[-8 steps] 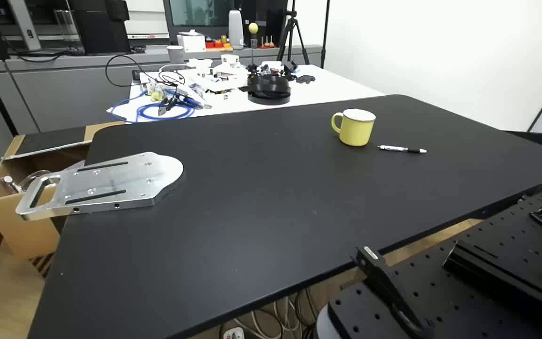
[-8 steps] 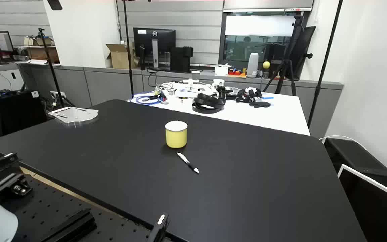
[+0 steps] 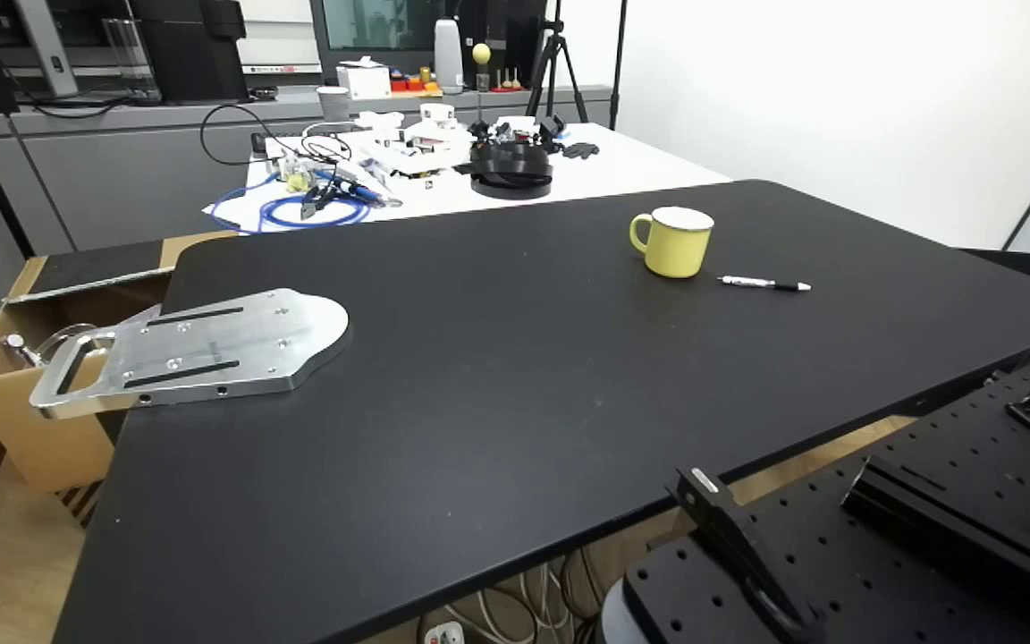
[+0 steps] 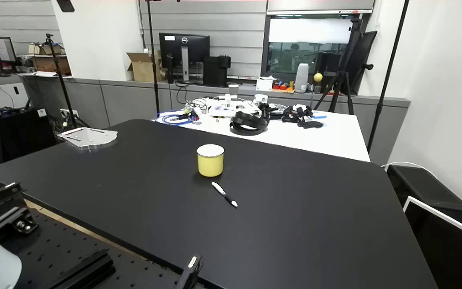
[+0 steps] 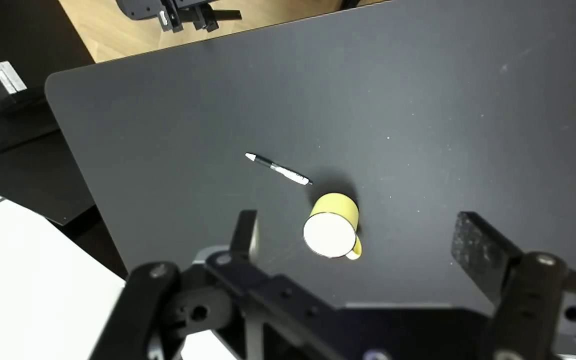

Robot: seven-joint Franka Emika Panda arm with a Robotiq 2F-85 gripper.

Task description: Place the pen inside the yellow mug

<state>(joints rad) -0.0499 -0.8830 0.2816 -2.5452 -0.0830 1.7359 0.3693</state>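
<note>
The yellow mug (image 3: 678, 250) stands upright on the black table in both exterior views; it also shows there (image 4: 210, 165). Its handle points left in an exterior view. The pen (image 3: 758, 283) lies flat beside the mug, apart from it; it also shows in an exterior view (image 4: 223, 194). It has a white part and a black part with a pale tip. In the wrist view my gripper (image 5: 358, 220) is wide open and empty, above the table. The mug (image 5: 337, 204) appears between its fingers, and the pen (image 5: 278, 169) farther up. The gripper is out of both exterior views.
A silver metal plate (image 3: 202, 349) lies at the black table's (image 3: 479, 429) edge, partly over a cardboard box (image 3: 41, 438). A white table (image 4: 315, 136) with cables and black parts adjoins the far edge. The robot's perforated base plate (image 3: 908, 528) is at the near edge.
The mug and the pen have not moved. The gripper is outside both exterior views in the earlier frames as well.
</note>
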